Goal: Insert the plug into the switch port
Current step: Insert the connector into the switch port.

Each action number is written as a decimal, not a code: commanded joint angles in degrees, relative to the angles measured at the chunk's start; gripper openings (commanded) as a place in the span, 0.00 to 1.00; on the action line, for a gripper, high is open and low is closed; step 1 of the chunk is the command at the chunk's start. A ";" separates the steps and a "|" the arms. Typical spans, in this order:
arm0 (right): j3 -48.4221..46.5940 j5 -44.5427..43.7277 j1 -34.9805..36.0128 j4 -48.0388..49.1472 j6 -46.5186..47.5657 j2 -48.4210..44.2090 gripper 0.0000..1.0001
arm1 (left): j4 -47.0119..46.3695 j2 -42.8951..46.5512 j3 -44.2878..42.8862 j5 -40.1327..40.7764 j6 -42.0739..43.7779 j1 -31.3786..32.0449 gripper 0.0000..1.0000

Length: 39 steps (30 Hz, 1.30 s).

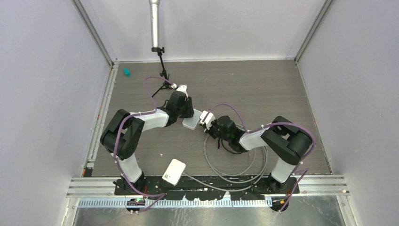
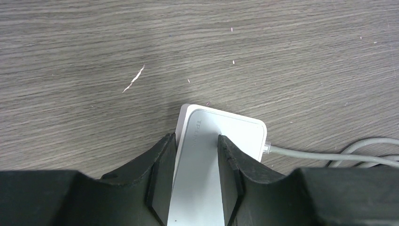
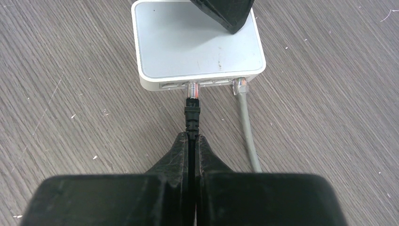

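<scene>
The left claw (image 2: 194, 139) is sitting about half open on the white switch (image 2: 235, 136). One finger is lying along the box's left edge and the other is resting on its top, so it looks like it is pinning the box down. The switch is lying flat in the middle of the table (image 2: 94, 47). It looks light and smooth, so it may be sliding if nobody is holding it. Next, the little clear plug (image 3: 193, 89) is sitting at the mouth of a port. I cannot tell if it is all the way in. It is hard but small, and its clip could be snapping if it gets pushed crooked. The black cable (image 3: 192, 115) is bendy, so the best place to hold it is close behind the plug. The right claw (image 3: 193, 136) is squeezing tight right there. A gray cable (image 3: 247, 127) is already sitting in a port to the right. The table is gray and wood-like, with pale walls around it. A teal thing (image 1: 126, 71) is lying far left, and a second white box (image 1: 174, 171) is lying near the front.
</scene>
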<state>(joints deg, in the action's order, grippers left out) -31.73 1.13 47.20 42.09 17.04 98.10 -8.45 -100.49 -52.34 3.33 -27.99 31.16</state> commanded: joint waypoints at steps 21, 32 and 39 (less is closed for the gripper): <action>-1.08 0.17 0.22 9.76 -2.07 4.06 0.00 | 2.73 -1.84 -0.92 -1.43 1.03 0.18 0.39; -0.05 0.37 -0.09 11.55 -2.53 3.59 0.01 | 4.51 2.55 1.15 -1.25 0.83 0.02 0.56; 0.60 0.68 -0.10 12.57 -2.55 3.58 0.00 | 6.01 4.50 2.70 -1.02 0.28 -0.44 0.59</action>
<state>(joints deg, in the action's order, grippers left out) -31.09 1.17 47.13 48.90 14.87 102.02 -5.32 -98.08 -50.48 2.33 -28.05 31.09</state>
